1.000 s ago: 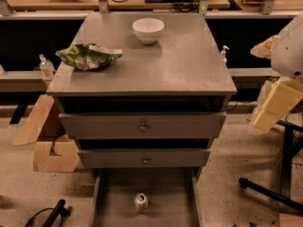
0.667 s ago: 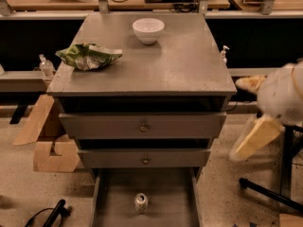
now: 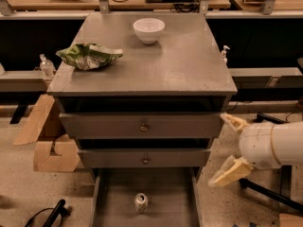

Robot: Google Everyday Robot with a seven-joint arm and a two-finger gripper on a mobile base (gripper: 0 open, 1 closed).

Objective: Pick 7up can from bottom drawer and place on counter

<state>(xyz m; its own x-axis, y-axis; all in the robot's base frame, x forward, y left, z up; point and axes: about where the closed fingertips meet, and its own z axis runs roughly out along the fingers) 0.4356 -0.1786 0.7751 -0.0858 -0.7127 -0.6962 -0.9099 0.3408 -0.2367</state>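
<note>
The 7up can (image 3: 141, 202) stands upright on the floor of the open bottom drawer (image 3: 170, 207), near its middle, silver top up. The counter (image 3: 180, 65) is the grey top of the cabinet above. My gripper (image 3: 230, 147) comes in from the right edge at the height of the lower knobbed drawer, right of the cabinet and up and right of the can. Its two pale fingers (image 3: 229, 172) are spread apart and hold nothing.
A white bowl (image 3: 148, 30) and a green and white chip bag (image 3: 89, 56) lie on the counter. Two shut drawers with brass knobs (image 3: 143, 126) sit above the open one. Cardboard pieces (image 3: 52, 145) lie left of the cabinet. A black chair base (image 3: 270, 193) is at the right.
My gripper has come down and to the left, from beside the cabinet's upper right to the level of the lower drawers. The can, bowl and bag have not moved.
</note>
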